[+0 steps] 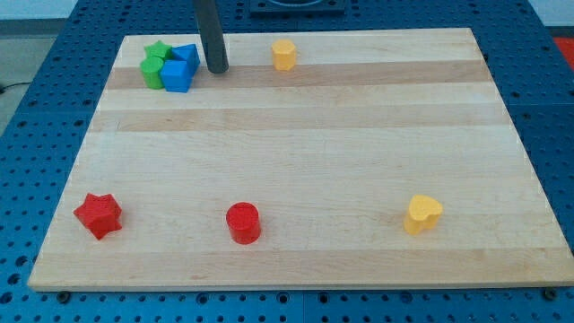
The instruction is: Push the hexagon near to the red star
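Contact is all I have to work with: the arm carries no gripper, so nothing opens, closes or holds, and only my tip (217, 69) rests on the worktop (296, 135) near the view's top edge. The yellow hexagon (283, 56) sits to the view's right of my tip, a little further up, apart from it and with nothing between. Just to the view's left of my tip is a huddle of blue blocks (180, 69) and green blocks (155, 63). The red star (98, 215) lies far below my tip and to its left, near the bottom left corner. A red cylinder (243, 222) and a yellow heart (422, 214) lie far below too, the heart off to the right. The hexagon looks small, rigid and light, likely to slide easily on the smooth wood and to spin if struck off-centre. I judge the best place to bear on is the middle of the flat face on its upper right, the side away from the star, so the push runs through its centre.
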Robot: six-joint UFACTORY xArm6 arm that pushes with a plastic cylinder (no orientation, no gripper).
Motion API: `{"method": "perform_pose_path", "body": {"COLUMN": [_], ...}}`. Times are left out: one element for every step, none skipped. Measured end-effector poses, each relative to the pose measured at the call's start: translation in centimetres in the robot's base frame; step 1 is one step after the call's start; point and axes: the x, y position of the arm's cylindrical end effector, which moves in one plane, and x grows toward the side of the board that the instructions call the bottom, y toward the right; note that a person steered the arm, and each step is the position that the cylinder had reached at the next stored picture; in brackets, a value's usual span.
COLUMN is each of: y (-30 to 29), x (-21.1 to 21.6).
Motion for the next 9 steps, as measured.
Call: {"method": "perform_pose_path", "body": {"y": [0.2,1.6,8.7,9.7,9.9,15.0,17.0,15.1,12.3], "x": [-2.1,-2.2,-4.2,-3.6,0.8,-2.9,-0.7,3.4,5.3]}}
